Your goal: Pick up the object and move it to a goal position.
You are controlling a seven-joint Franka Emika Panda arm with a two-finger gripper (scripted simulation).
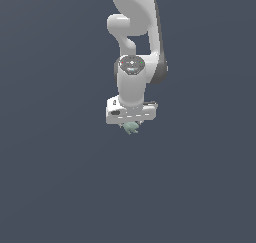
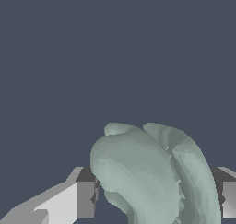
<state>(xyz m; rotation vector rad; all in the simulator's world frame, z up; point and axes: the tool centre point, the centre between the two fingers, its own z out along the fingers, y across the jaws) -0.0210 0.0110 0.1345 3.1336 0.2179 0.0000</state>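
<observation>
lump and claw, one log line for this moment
stage: grasp | claw: shut on lump | fingers: touching both sides | lump: under claw, exterior view | goal: not visible

Lighting: even, soft, moderately dim; flat slate-blue backdrop in both views, no cast shadows, no glare. Arm (image 1: 134, 47): bright toward 9 o'clock, shaded grey toward 3 o'clock. Object (image 2: 154, 174): smooth shading, faceted edges, darker in its folds. Sharpness: exterior view coarse, slightly jagged; no blur, no edge distortion.
</observation>
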